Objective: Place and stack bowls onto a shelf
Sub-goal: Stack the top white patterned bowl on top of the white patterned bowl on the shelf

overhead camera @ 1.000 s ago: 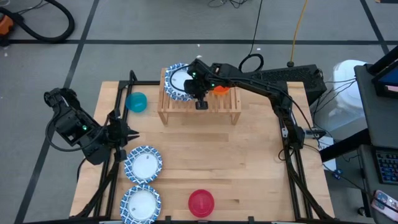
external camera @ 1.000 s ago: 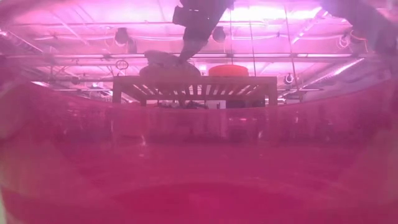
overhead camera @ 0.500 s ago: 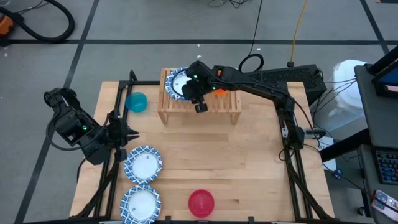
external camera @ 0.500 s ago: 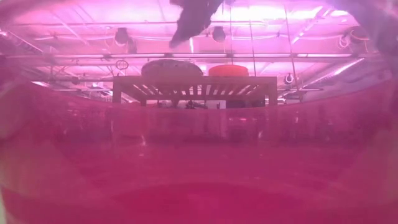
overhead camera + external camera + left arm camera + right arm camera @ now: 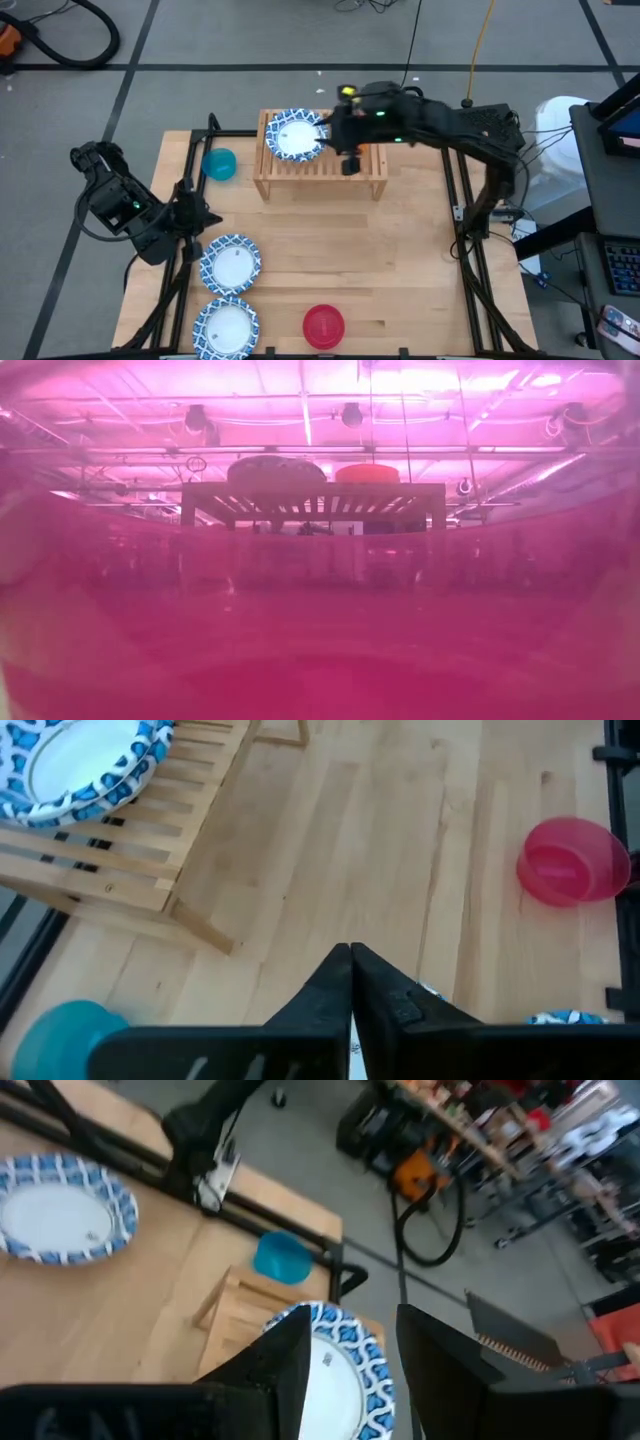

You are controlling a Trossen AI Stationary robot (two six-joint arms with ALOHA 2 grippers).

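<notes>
A blue-rimmed bowl [image 5: 296, 135] sits on the left end of the shelf [image 5: 320, 170], with an orange bowl [image 5: 367, 473] beside it on the slats. The right end effector [image 5: 349, 160] hovers above the shelf's middle, its fingers spread and holding nothing. A teal bowl [image 5: 219, 164] rests on the counter [image 5: 400, 260] just left of the shelf. Two more blue-rimmed bowls [image 5: 230, 262] [image 5: 226, 326] and a red bowl [image 5: 323, 326] lie near the front edge. The left end effector [image 5: 205, 212] waits at the counter's left side, fingers pressed together.
</notes>
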